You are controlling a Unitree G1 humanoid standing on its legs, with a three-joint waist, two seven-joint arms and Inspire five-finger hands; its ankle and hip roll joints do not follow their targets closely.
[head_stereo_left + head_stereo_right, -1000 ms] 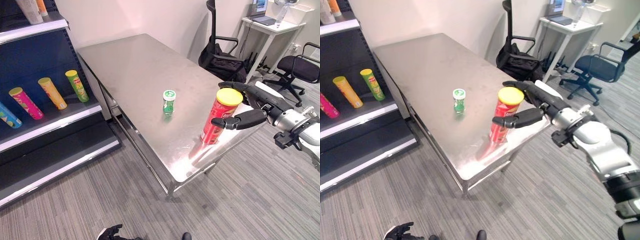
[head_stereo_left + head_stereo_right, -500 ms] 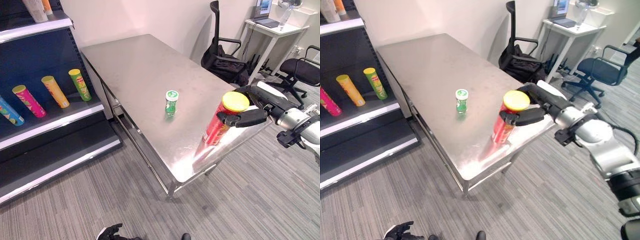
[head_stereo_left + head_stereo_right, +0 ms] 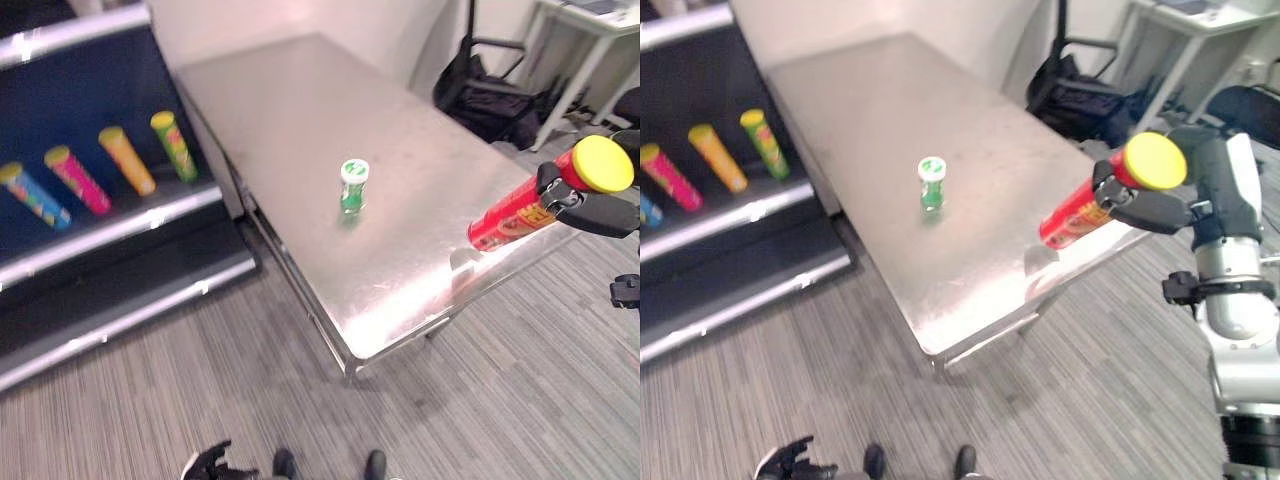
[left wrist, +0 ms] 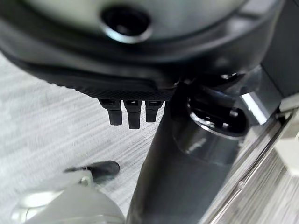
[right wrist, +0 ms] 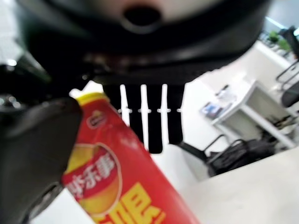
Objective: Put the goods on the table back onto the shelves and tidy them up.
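We are looking at an office room set up as a mock shop: dark retail shelves [image 3: 110, 235] are displaying tall snack cans [image 3: 175, 146] standing in a row, a steel table [image 3: 300, 120] is standing beside them on grey carpet [image 3: 200, 380], and office chairs [image 3: 1085, 95] and a white desk [image 3: 1185, 25] are sitting behind.

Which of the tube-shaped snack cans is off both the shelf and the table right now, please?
The red can with the yellow lid: the right hand holds it tilted in the air over the table edge. The other tubes stand on the shelf.
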